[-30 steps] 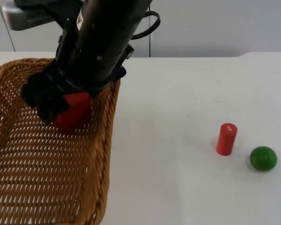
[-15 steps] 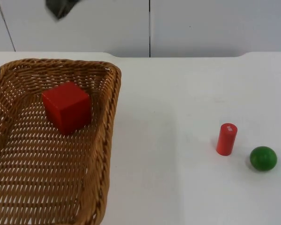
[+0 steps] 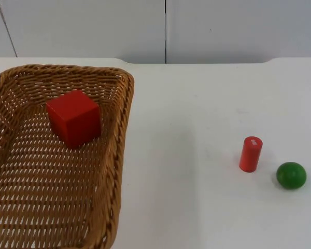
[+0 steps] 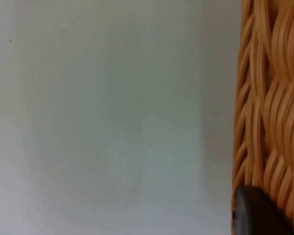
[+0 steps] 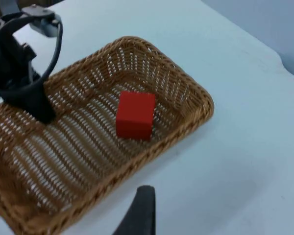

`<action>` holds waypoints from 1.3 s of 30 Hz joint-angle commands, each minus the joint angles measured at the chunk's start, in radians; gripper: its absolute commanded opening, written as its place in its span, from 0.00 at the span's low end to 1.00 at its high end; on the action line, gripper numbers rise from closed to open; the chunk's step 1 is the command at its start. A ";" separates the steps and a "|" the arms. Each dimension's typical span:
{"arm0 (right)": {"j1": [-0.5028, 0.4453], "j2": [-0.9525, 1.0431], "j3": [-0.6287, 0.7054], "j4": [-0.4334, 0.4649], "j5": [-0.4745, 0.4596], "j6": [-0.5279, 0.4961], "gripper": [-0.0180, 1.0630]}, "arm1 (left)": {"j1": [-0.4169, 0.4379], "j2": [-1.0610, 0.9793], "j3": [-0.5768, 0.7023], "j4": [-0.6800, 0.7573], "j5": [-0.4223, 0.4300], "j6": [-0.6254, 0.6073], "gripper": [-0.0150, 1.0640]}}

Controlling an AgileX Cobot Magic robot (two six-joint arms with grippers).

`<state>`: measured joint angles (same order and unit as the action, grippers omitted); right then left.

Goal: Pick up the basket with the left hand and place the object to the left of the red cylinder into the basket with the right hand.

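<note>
A wicker basket [image 3: 125,98] takes up the near left of the table in the top view, with a red cube [image 3: 74,118] lying free inside it. My left gripper [image 5: 41,112] is shut on the basket's rim [image 5: 198,100]. Its black fingertip [image 4: 255,213] presses against the wicker [image 4: 267,98]. The red cylinder [image 3: 250,154] stands upright at the right. My right gripper hangs high above the table beside the basket. It is open and holds nothing, and one fingertip [image 5: 142,205] shows over bare table. The cube [image 5: 134,115] lies well away from it.
A green ball [image 3: 291,175] rests just right of the red cylinder. White table stretches between the basket and the cylinder. The grey partition wall closes the far side.
The right arm, which was down in the basket around the red cube, has risen out of the top view. The cube stays in the basket.
</note>
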<state>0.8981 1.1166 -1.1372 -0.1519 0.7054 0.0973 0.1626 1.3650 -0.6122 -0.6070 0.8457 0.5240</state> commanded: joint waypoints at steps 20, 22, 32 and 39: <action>0.001 -0.295 0.225 -0.027 -0.060 0.003 0.77 | -0.027 0.001 -0.001 -0.094 -0.073 0.018 0.01; 0.001 -0.295 0.225 -0.027 -0.058 0.003 0.77 | -0.044 0.010 -0.003 -0.109 -0.110 0.018 0.01; 0.001 -0.295 0.225 -0.029 -0.056 0.003 0.77 | -0.260 0.318 -0.211 -0.169 -0.274 -0.007 0.01; 0.001 -0.295 0.225 -0.029 -0.052 0.003 0.77 | -0.318 0.583 -0.419 -0.196 -0.276 -0.007 0.01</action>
<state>0.8981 0.8276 -0.9140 -0.1768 0.6591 0.0973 -0.1485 1.9414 -1.0139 -0.7613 0.5739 0.5236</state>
